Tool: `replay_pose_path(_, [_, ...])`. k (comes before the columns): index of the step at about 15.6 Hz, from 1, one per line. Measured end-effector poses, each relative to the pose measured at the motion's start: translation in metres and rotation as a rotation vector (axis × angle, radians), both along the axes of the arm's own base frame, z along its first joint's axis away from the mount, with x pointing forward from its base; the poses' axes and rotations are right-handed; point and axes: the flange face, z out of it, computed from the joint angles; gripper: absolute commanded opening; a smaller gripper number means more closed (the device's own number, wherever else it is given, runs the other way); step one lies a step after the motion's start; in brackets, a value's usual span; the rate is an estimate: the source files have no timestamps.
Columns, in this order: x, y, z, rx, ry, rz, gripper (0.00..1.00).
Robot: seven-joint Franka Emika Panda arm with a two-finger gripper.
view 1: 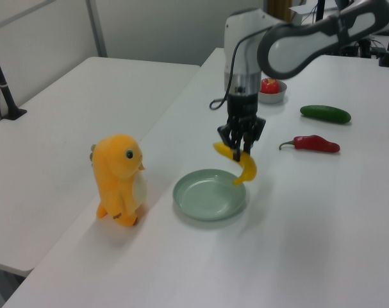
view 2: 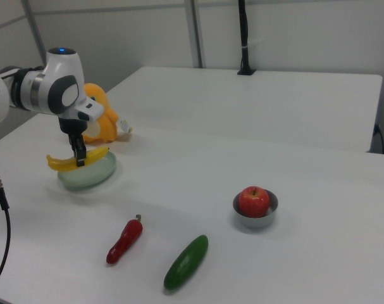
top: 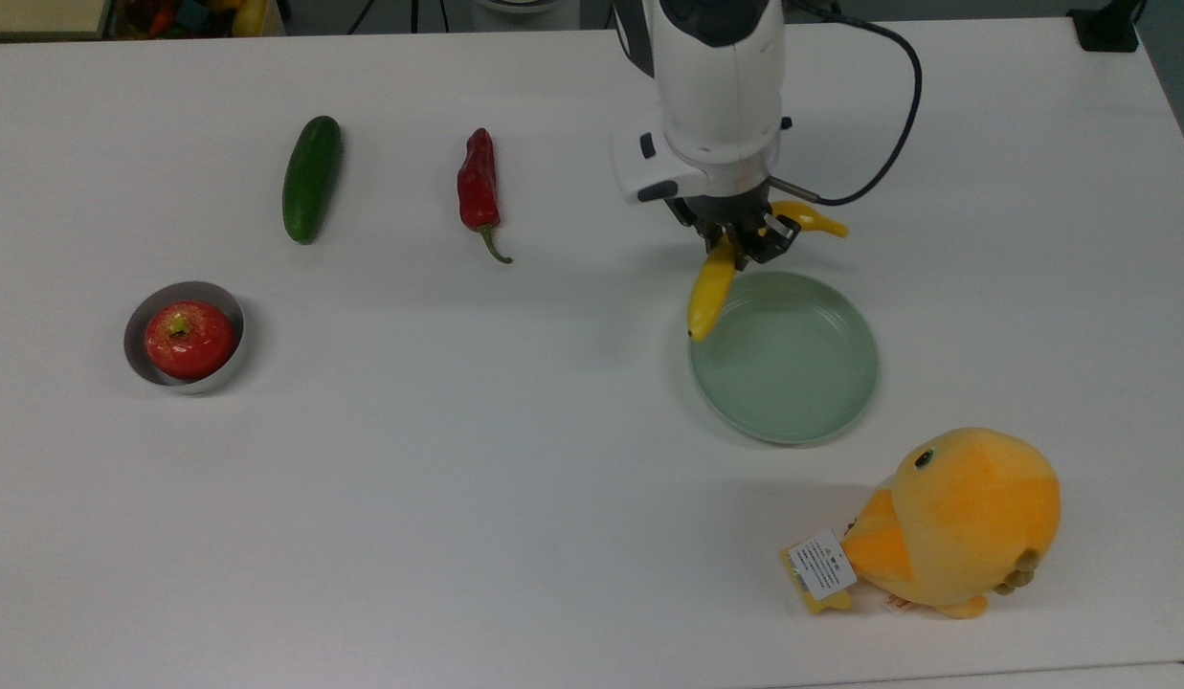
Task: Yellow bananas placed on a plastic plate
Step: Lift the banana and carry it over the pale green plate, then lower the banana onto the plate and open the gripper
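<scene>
Banana (top: 711,290) is held mid-length by pincer (top: 745,251), lifted off bench (top: 457,478); it hangs above mint-green plate's (top: 840,402) rim at the top view's upper left. Plush chick (top: 965,517) is seen nr plate.

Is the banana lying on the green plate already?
No, the banana hangs in the air, held by the gripper above the plate's edge.

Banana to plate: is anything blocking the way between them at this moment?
Nothing visible does. The gripper holds the banana in the air at the plate's rim; the plate's inside is bare, and the plush chick sits off to the side.
</scene>
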Motion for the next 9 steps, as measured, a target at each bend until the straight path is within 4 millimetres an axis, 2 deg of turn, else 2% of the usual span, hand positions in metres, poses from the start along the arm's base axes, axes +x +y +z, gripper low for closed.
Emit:
replay_pose_path(3, [0.005,0.015,-0.02,0.012,-0.03,-0.004,0.0])
replay_pose_path(9, [0.013,0.029,-0.046,0.006,-0.094,0.012,0.01])
